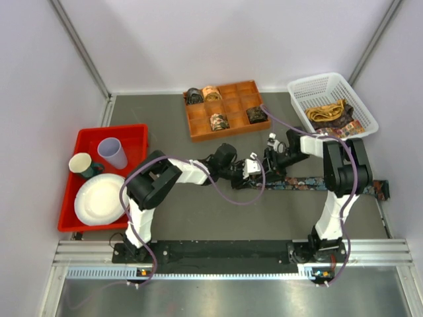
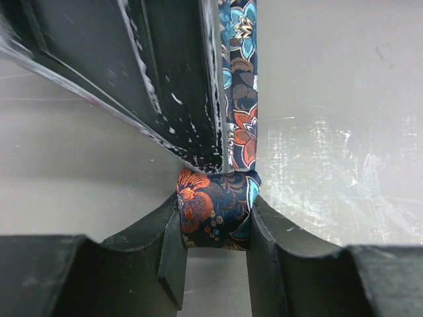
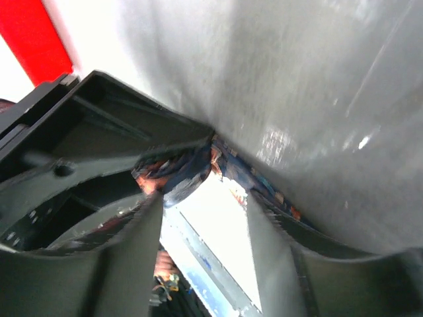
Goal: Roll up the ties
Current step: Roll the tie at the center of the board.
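Black right tool (image 3: 205, 195), seemingly against tie coil (image 2: 215, 211)

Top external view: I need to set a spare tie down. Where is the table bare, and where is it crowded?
Bare: the table at the far-left patch between the red tray and the orange box, and the near strip in front of the tie. Crowded: around the tie's rolled end, and beside the white basket.

tie (image 3: 173, 173) blurred, partly hidden
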Motion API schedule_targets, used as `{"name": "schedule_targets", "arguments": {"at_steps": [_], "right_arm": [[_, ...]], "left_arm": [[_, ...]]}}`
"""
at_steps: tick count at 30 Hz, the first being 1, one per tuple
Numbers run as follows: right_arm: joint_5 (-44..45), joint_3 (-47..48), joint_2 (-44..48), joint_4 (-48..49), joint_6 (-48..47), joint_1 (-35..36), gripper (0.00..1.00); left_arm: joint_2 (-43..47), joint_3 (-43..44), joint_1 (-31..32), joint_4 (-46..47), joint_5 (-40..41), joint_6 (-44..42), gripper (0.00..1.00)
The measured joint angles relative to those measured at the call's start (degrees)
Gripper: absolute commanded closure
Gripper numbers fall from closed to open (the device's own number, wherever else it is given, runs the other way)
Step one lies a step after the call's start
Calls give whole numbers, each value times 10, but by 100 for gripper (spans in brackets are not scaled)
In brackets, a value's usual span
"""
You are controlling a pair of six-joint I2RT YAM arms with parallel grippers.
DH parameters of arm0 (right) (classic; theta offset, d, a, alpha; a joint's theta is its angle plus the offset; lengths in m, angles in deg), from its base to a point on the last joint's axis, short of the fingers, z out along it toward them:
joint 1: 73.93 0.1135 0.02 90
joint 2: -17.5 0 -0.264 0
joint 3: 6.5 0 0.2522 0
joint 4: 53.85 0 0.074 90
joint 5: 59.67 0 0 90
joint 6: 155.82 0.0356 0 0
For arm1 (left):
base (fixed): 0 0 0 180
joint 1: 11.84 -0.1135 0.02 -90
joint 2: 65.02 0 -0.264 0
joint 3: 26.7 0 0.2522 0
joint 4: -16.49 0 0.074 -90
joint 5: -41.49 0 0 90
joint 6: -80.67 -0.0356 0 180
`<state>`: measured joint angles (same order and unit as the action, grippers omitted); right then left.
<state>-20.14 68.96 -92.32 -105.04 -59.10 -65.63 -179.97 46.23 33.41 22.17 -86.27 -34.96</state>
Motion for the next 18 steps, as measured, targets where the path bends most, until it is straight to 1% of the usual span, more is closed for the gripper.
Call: {"name": "schedule_targets", "arguments": {"at_steps": [1, 3, 4, 5, 9, 10, 13, 16, 18], "right_arm": [[-3, 0, 4, -6, -9, -4, 36], [-10, -1, 12, -13, -20, -10, 36], [-12, -1, 15, -14, -23, -12, 33], [-20, -2, 17, -12, -23, -13, 34], [-57, -14, 16, 8, -16, -12, 46], [-64, -18, 15, 16, -13, -10, 52], [-80, -33, 9, 40, 0, -9, 63], [-94, -37, 1, 58, 9, -6, 66], [-101, -40, 1, 66, 10, -4, 71]], "left_arm": [[2, 7, 3, -19, 9, -5, 77], [6, 20, 10, -52, 27, -12, 78], [7, 25, 13, -65, 35, -15, 78], [9, 28, 14, -75, 42, -16, 78], [12, 45, 21, -118, 67, -21, 77], [12, 49, 22, -126, 71, -22, 77], [12, 60, 27, -148, 83, -24, 77], [12, 70, 31, -166, 93, -28, 77], [12, 75, 33, -176, 99, -30, 76]]}}
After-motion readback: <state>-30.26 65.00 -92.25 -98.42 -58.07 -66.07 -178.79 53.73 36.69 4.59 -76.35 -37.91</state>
